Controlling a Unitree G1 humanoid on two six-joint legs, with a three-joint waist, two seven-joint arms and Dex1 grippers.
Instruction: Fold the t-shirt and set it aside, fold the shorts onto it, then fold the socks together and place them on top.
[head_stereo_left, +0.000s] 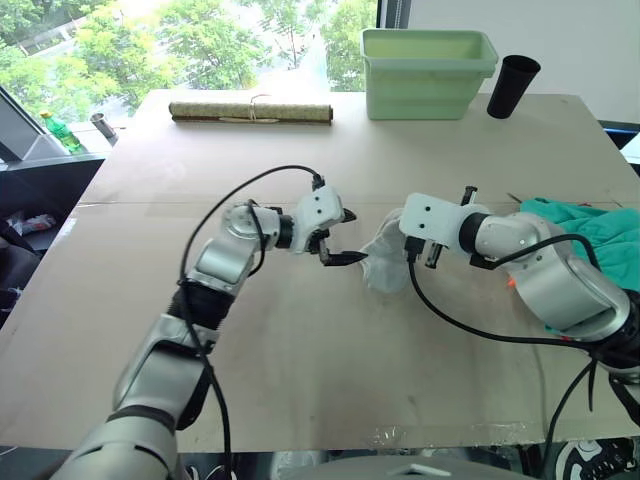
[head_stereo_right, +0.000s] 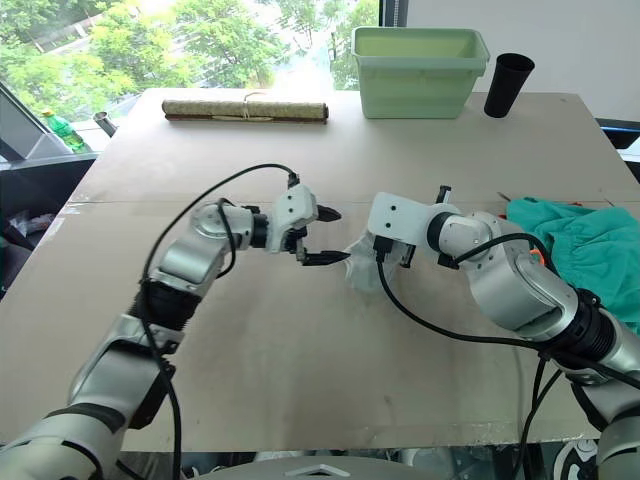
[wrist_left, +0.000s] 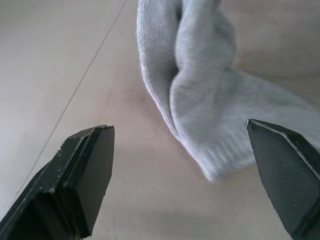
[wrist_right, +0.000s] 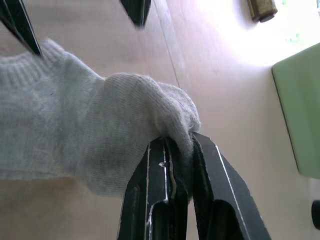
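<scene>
While the right gripper (wrist_right: 172, 165) pinches the socks (head_stereo_left: 385, 255) mid-table, the left gripper (head_stereo_left: 338, 240) hangs wide open, empty, just beside them. Shorts (head_stereo_left: 590, 230) look rumpled at the table's right edge; prob. folding's mostly left.

silver arms, black cables, black fingers (wrist_left: 85, 175)

We note the socks (wrist_right: 90, 135) are soft ribbed knit cloth, matt. The table (head_stereo_left: 330, 360) looks like smooth matt board. The bin (head_stereo_left: 425, 75) is smooth plastic, the cup (head_stereo_left: 512, 85) matt black. The shorts (head_stereo_right: 580, 245) are soft rumpled cloth.
</scene>
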